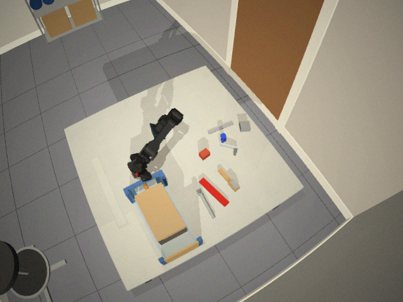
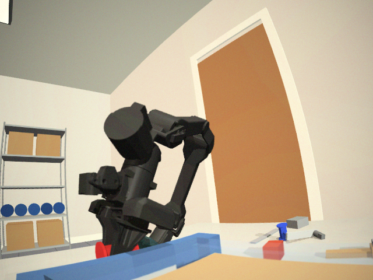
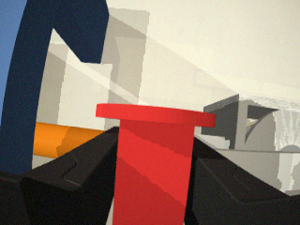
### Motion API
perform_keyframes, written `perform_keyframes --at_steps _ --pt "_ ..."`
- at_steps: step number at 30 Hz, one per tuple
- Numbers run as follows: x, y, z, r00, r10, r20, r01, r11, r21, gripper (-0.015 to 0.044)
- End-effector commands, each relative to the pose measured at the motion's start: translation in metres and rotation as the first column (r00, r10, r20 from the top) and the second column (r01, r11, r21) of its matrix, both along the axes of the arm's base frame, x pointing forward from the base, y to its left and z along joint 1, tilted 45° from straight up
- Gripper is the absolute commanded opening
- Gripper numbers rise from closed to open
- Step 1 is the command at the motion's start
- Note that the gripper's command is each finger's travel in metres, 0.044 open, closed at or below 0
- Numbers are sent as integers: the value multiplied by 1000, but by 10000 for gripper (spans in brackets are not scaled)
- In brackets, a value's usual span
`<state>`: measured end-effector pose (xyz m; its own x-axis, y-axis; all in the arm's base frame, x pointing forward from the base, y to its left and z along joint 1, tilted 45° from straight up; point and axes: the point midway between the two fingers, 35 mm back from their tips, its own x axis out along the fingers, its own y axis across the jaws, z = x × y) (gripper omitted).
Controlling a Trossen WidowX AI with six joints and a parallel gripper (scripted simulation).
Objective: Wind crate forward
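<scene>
The tan crate sits in the clear-panelled cubby. A gap shows between its front and the blue frame at the mouth. An orange rod spans that gap. My gripper is shut on the red flanged handle, just outside the frame. The handle's lower end and key are hidden. A grey metal part, apparently the winch, shows at the right of the wrist view. Its top hole is not visible.
On the bench to the right lie a red bar, a grey wrench-like tool, a wooden-handled tool, a red block, a blue piece and a grey block.
</scene>
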<state>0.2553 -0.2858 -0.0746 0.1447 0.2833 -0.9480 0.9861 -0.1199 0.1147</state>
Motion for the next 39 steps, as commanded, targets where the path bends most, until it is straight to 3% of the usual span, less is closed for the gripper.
perform_keyframes --at_steps 1,39 --pt "0 12 5 1000 6 -1 -6 1000 24 0" --pt "-12 40 29 1000 6 -2 -6 1000 27 0"
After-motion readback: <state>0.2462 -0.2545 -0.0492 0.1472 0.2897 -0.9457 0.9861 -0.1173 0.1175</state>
